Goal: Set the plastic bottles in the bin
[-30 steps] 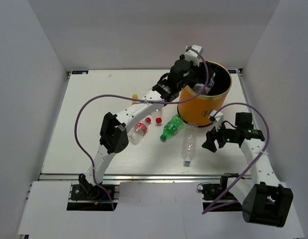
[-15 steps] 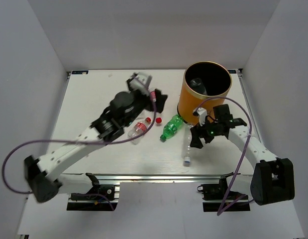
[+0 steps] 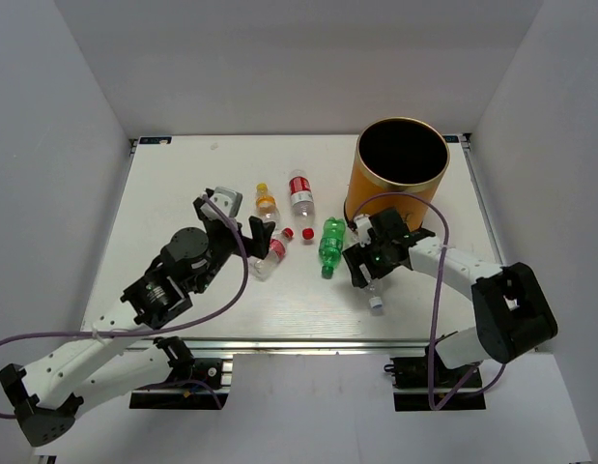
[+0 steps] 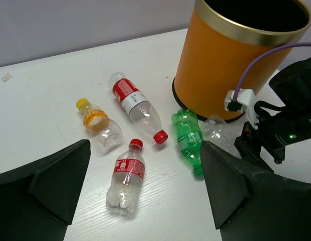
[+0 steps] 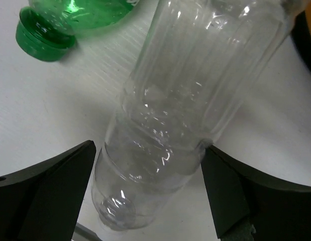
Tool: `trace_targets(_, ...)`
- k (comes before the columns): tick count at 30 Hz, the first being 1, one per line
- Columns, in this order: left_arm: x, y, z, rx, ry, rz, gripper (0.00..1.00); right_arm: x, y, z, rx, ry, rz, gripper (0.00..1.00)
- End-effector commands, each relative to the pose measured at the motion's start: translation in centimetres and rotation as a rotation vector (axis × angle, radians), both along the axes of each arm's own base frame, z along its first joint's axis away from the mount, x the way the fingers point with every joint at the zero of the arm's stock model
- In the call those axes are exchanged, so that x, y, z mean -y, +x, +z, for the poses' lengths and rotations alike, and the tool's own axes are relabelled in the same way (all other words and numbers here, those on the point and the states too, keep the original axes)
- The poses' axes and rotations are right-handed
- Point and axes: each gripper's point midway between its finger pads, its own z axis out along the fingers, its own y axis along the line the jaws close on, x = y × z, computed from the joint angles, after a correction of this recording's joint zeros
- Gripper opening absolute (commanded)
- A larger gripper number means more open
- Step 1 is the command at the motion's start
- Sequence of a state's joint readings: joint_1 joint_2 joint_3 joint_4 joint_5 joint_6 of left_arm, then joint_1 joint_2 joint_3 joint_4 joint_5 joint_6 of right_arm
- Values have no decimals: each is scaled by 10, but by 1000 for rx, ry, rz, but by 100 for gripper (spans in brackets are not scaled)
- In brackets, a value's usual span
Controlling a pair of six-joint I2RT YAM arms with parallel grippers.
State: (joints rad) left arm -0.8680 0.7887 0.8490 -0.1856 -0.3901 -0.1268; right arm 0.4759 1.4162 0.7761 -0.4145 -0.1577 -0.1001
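The orange bin (image 3: 400, 184) stands at the back right, seen also in the left wrist view as the bin (image 4: 230, 60). On the table lie an orange-capped bottle (image 3: 267, 202), a red-labelled bottle (image 3: 300, 190), a small red-capped bottle (image 3: 270, 253), a green bottle (image 3: 330, 242) and a clear bottle (image 3: 374, 282). My left gripper (image 3: 261, 235) hangs open above the small red-capped bottle (image 4: 126, 178), not touching it. My right gripper (image 3: 362, 265) is open and straddles the clear bottle (image 5: 175, 120); one finger (image 5: 230, 191) touches its side.
A red cap (image 3: 307, 233) lies at the near end of the red-labelled bottle. The right arm's purple cable (image 3: 405, 198) loops in front of the bin. Grey walls close in the table on three sides.
My left arm swung away from the bin's mouth, back to the left, and stayed high over the bottles. My right gripper slid left onto the clear bottle and opened wider.
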Motion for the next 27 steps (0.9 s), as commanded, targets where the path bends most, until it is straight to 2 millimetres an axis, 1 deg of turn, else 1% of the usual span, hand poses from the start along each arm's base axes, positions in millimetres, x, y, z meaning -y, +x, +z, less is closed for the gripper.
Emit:
trace_targets(1, -4, -3, -18, -34, 54, 2, 100, -8, 14, 0, 70, -46, -6, 89)
trace_targets(2, 1, 0, -26, -59, 66, 3, 100, -7, 15, -2, 75, -64, 4, 89)
trace_targets(3, 3, 2, -34, -79, 90, 3, 100, -11, 14, -3, 78, -72, 24, 89)
trace_targets(4, 5, 3, -47, -119, 112, 6, 100, -13, 11, -6, 72, -84, 47, 86)
trace_targets(5, 8, 5, -50, -138, 119, 8, 100, -14, 10, -9, 66, -88, 58, 81)
trace_targets(6, 12, 11, -64, -186, 138, 22, 100, -18, 7, -9, 63, -92, 80, 75)
trace_targets(7, 17, 11, -76, -217, 167, 3, 100, -18, 7, -11, 56, -96, 89, 65)
trace_targets(8, 20, 13, -81, -242, 187, -7, 100, -22, 3, -11, 41, -89, 107, 44)
trace_targets(9, 27, 16, -100, -294, 241, -16, 100, -22, 0, -9, 35, -93, 119, 38)
trace_targets(10, 26, 15, -114, -339, 291, -14, 100, -23, 0, -7, 43, -89, 131, 33)
trace_targets(11, 28, 18, -117, -354, 322, -16, 100, -25, 0, 2, 69, -70, 145, 24)
trace_targets(12, 27, 19, -125, -379, 357, -4, 100, -24, -1, 5, 83, -72, 165, 24)
trace_targets(13, 24, 19, -145, -431, 422, 8, 100, -26, -3, 14, 102, -59, 184, 22)
trace_targets(14, 25, 20, -149, -448, 441, 9, 100, -26, -6, 24, 118, -52, 212, 17)
trace_targets(15, 21, 21, -159, -468, 476, 27, 100, -26, -15, 29, 103, -41, 265, 16)
trace_targets(16, 22, 22, -163, -482, 493, 28, 100, -33, -18, 50, 127, 7, 301, 16)
trace_targets(17, 22, 24, -172, -502, 526, 41, 100, -35, -21, 65, 167, 31, 355, 15)
trace_targets(18, 16, 25, -180, -525, 543, 62, 100, -43, -29, 83, 187, 94, 391, 12)
trace_targets(19, 18, 28, -179, -523, 547, 71, 100, -44, -32, 103, 194, 115, 408, 10)
trace_targets(20, 19, 30, -179, -524, 548, 71, 100, -46, -35, 124, 251, 148, 436, 10)
trace_targets(21, 18, 32, -185, -532, 568, 84, 100, -51, -40, 137, 261, 192, 458, 10)
trace_targets(22, 18, 34, -185, -532, 564, 99, 100, -51, -43, 154, 277, 207, 468, 10)
trace_targets(23, 16, 37, -187, -543, 571, 110, 100, -54, -43, 181, 342, 243, 479, 10)
trace_targets(25, 16, 41, -198, -573, 600, 141, 100, -59, -42, 226, 427, 307, 490, 10)
trace_targets(26, 14, 40, -205, -594, 626, 142, 100, -59, -41, 252, 493, 334, 483, 10)
trace_targets(27, 11, 43, -208, -609, 633, 164, 100, -59, -40, 265, 526, 351, 472, 10)
